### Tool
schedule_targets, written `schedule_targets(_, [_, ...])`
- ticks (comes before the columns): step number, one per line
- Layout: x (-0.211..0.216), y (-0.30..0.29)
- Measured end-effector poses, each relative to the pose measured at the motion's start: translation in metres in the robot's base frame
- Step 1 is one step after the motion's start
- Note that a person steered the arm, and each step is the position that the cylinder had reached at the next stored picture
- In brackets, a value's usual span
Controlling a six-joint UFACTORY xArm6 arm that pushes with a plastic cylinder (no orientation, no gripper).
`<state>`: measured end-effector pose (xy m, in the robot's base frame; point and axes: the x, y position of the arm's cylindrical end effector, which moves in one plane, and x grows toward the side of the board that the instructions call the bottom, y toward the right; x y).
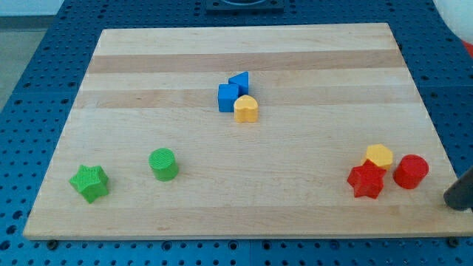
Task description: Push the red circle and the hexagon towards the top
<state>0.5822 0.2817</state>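
red circle near the surface's right edge toward the view's bottom, yellow hexagon just to its left and slightly higher, red star touching the hexagon from below. my tip just right of and below the circle, apart from it; no fingers on this rod, so nothing grasped. far left of the circle, green cylinder and green star; up-left, blue cube, blue triangle, yellow heart clustered.
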Motion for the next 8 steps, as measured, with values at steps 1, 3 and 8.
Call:
schedule_targets(1, [-0.019,0.0])
schedule_targets(3, [-0.027,-0.016])
schedule_targets(8, [-0.074,-0.108])
